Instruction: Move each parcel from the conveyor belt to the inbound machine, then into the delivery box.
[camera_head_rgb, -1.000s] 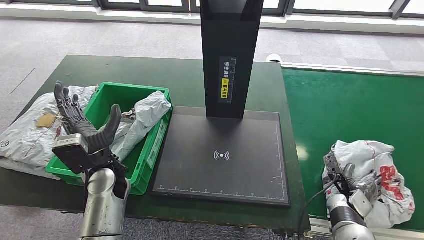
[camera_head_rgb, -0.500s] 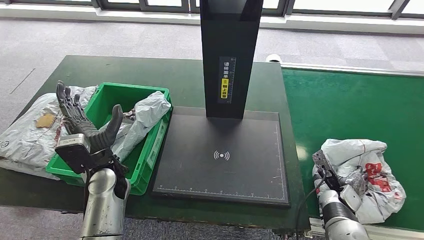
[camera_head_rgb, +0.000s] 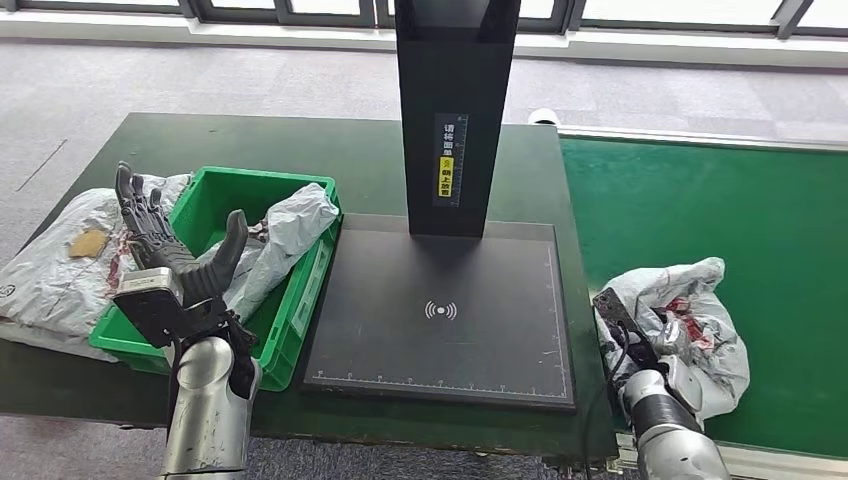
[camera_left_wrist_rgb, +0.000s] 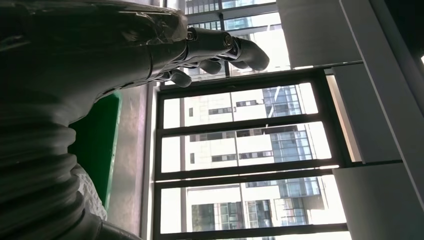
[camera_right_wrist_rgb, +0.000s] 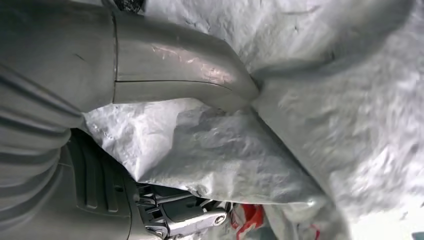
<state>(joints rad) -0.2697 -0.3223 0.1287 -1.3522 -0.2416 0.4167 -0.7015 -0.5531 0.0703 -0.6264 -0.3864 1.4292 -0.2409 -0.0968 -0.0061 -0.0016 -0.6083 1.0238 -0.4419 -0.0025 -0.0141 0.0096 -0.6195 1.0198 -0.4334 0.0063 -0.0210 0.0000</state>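
1. The white parcel (camera_head_rgb: 690, 315) with red print lies crumpled at the conveyor belt's (camera_head_rgb: 720, 200) near left edge, beside the inbound machine (camera_head_rgb: 445, 310).
2. The right hand (camera_head_rgb: 660, 345) grips it; the right wrist view shows the thumb (camera_right_wrist_rgb: 185, 75) pressed into the plastic.
3. The left hand (camera_head_rgb: 165, 250) is raised, fingers spread and holding nothing, over the green delivery box (camera_head_rgb: 300, 300) at the worktop's left end.

silver arms, dark left hand (camera_head_rgb: 170, 250), grey ribbed wrist covers.
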